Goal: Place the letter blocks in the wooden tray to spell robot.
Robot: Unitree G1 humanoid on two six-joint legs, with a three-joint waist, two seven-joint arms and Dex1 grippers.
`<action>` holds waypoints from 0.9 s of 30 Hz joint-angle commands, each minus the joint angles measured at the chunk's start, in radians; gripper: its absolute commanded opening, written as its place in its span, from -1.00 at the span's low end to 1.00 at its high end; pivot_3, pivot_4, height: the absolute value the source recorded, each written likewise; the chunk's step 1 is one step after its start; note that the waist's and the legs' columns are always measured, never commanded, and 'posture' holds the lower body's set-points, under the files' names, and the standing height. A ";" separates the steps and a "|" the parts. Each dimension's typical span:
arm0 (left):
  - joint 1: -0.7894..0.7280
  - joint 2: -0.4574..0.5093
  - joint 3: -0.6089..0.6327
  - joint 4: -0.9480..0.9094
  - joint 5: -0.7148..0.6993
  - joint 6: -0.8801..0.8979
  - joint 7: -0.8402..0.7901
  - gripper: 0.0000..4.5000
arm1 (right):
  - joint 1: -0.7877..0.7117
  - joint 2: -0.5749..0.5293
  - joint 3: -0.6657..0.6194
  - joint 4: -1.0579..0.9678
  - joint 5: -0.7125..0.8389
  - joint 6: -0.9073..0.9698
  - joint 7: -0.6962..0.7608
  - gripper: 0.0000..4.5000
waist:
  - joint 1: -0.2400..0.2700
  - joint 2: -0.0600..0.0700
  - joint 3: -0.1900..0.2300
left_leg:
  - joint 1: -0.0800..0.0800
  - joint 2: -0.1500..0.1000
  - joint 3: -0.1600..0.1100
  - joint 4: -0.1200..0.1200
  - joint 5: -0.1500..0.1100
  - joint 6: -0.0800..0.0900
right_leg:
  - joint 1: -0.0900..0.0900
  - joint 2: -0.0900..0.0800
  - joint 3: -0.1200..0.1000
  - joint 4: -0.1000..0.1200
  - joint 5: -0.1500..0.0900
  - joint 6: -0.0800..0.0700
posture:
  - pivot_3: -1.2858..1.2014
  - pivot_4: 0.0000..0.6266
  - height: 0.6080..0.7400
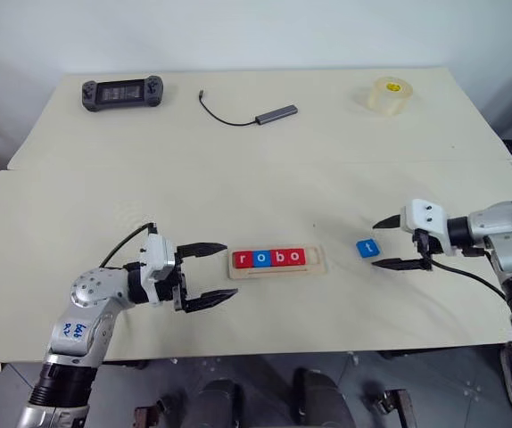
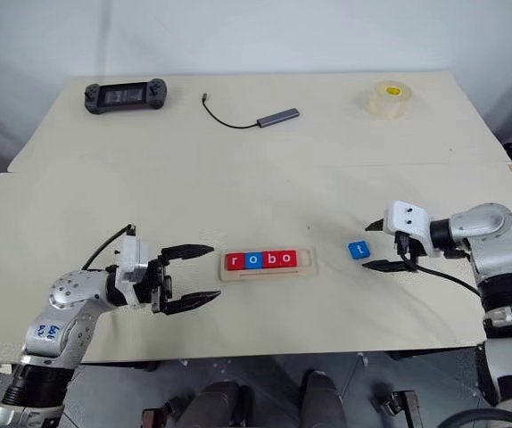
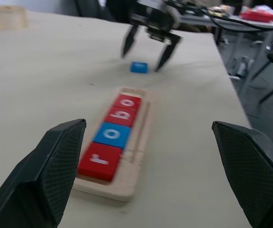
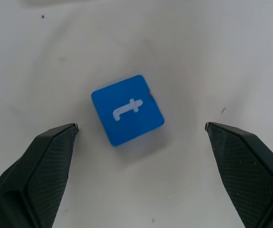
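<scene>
The blue t block (image 1: 367, 248) is framed just left of the right gripper (image 1: 387, 242), whose fingers are spread wide, well right of the wooden tray (image 1: 277, 271).

Wooden tray (image 1: 278, 270) at lower centre, four blocks (image 1: 269, 259) seated spelling r-o-b-o; blue t block (image 1: 367, 248) flat on table right of tray, apart.

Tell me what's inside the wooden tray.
The tray holds four blocks in a row: red r, blue o, red b, red o. Its right end is bare. The blue t lies outside on the table. The tray floor under the blocks is covered.
</scene>
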 commanded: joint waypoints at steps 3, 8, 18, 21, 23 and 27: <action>0.001 0.004 0.000 -0.033 -0.010 -0.009 -0.004 1.00 | -0.036 0.035 0.017 0.077 -0.020 -0.021 0.059 0.83 | -0.001 0.000 0.000 | 0.001 0.000 -0.002 0.001 0.000 0.000 | 0.003 0.000 -0.002 -0.001 0.000 0.000 | 0.03 -0.52 1.00; -0.012 -0.003 -0.002 -0.020 -0.003 -0.021 0.002 1.00 | -0.052 0.055 0.004 0.094 -0.017 -0.008 0.082 0.12 | -0.010 0.000 0.000 | 0.002 0.000 -0.005 0.001 0.000 -0.001 | 0.006 0.000 -0.004 -0.001 0.000 0.000 | 0.03 -0.52 1.00; -0.025 -0.004 0.009 0.014 0.014 -0.046 0.018 1.00 | -0.028 0.055 -0.006 -0.226 0.069 0.249 0.128 -0.35 | -0.017 0.001 0.000 | 0.001 0.000 -0.006 0.002 0.000 -0.001 | 0.006 0.000 -0.005 -0.001 0.000 0.000 | 0.03 -0.52 1.00; -0.016 -0.004 0.014 0.016 0.015 -0.052 0.027 1.00 | -0.002 0.067 0.015 -0.400 0.090 0.393 0.107 -0.35 | -0.014 0.001 0.000 | 0.001 0.000 -0.007 0.002 0.000 -0.001 | 0.006 -0.001 -0.006 -0.002 0.000 0.000 | 0.03 -0.52 1.00; -0.006 -0.006 0.011 0.010 0.015 -0.055 0.034 1.00 | 0.009 0.081 0.036 -0.476 0.083 0.457 0.079 -0.35 | -0.013 0.001 0.000 | 0.001 0.000 -0.007 0.002 0.000 -0.001 | 0.006 -0.001 -0.006 -0.002 0.000 0.000 | 0.03 -0.52 1.00; 0.008 -0.011 0.008 -0.005 0.014 -0.055 0.051 1.00 | 0.010 0.105 0.074 -0.515 0.046 0.490 0.027 -0.35 | -0.001 0.001 0.000 | 0.000 -0.001 -0.007 0.002 0.000 -0.001 | 0.006 -0.001 -0.006 -0.002 0.000 0.000 | 0.03 -0.52 1.00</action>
